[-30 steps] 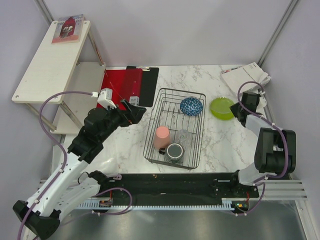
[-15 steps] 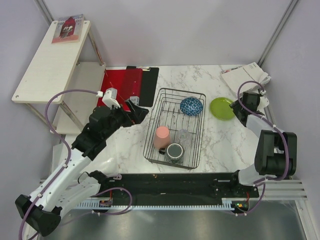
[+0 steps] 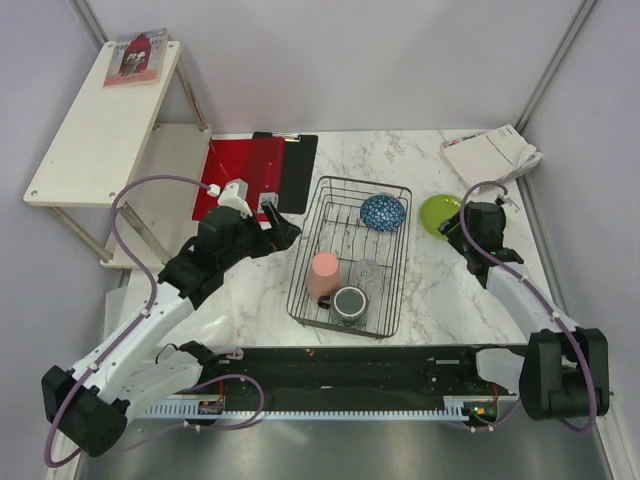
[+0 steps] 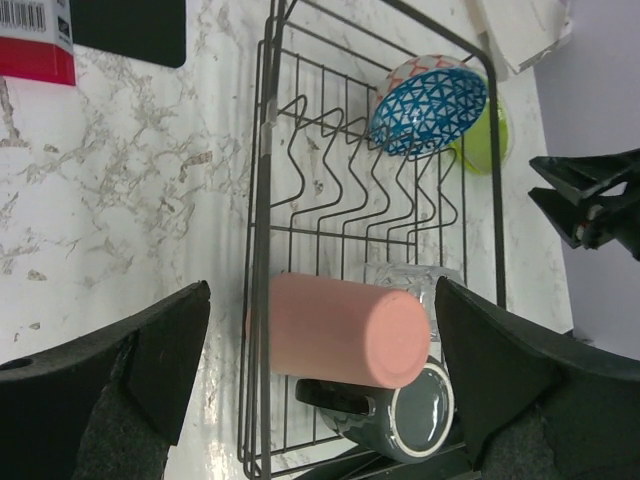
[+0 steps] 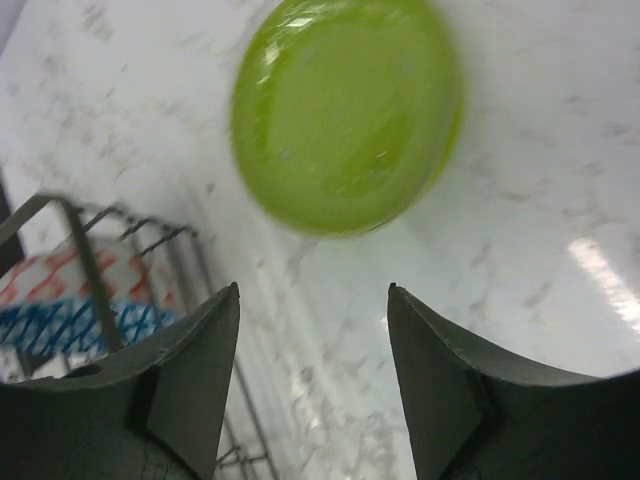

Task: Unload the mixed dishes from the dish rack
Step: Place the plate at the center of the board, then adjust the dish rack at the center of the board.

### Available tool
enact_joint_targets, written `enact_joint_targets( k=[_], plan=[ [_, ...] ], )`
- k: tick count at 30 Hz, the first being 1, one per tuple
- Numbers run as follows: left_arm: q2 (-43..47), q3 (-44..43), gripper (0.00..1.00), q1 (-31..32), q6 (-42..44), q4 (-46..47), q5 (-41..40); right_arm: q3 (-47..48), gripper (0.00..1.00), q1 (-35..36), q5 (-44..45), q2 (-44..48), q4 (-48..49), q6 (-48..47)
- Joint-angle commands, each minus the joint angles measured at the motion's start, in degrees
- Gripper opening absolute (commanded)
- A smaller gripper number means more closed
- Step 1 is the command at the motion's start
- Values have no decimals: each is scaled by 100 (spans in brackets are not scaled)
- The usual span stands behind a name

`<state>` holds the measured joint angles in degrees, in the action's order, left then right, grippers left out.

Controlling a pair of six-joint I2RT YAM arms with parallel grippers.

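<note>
The black wire dish rack (image 3: 303, 252) holds a blue patterned bowl (image 3: 382, 212) at its far end. At its near end are a salmon-pink cup (image 3: 323, 276) standing upside down, a clear glass (image 3: 367, 272) and a dark grey mug (image 3: 350, 303). My left gripper (image 3: 283, 225) hangs open just left of the rack. In the left wrist view its fingers frame the pink cup (image 4: 340, 328) from above, not touching it. A lime-green plate (image 3: 436, 213) lies flat on the table right of the rack. My right gripper (image 5: 312, 288) is open and empty, just short of the plate (image 5: 345, 110).
A red clipboard (image 3: 235, 178) and a black one (image 3: 292, 170) lie left of the rack's far end. White papers (image 3: 492, 155) sit at the back right corner. A wooden shelf (image 3: 100, 125) with a book (image 3: 137, 55) stands to the left.
My right gripper has opened and moved towards the green plate. The left arm has swung closer to the rack's left side.
</note>
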<state>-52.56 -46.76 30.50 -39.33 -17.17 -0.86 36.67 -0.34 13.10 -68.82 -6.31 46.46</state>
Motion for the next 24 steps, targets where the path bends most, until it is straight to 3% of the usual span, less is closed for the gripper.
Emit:
enact_joint_targets(
  k=[1,7,21,23,24],
  plan=[
    [-281,-184,99,0,48,-146,-107,-10,68,849,-747,500,165,-233],
    [-641,-219,99,8,-40,-120,-151,-133,68,1264,-949,949,296,-356],
    [-1915,-676,96,8,66,11,-169,-28,66,1809,-1442,-96,815,-779],
    [-2030,-711,89,8,118,38,-169,16,63,1818,-1433,-280,824,-796],
    [-2179,-720,80,8,154,47,-142,34,61,1818,-1451,-342,824,-813]
  ],
)
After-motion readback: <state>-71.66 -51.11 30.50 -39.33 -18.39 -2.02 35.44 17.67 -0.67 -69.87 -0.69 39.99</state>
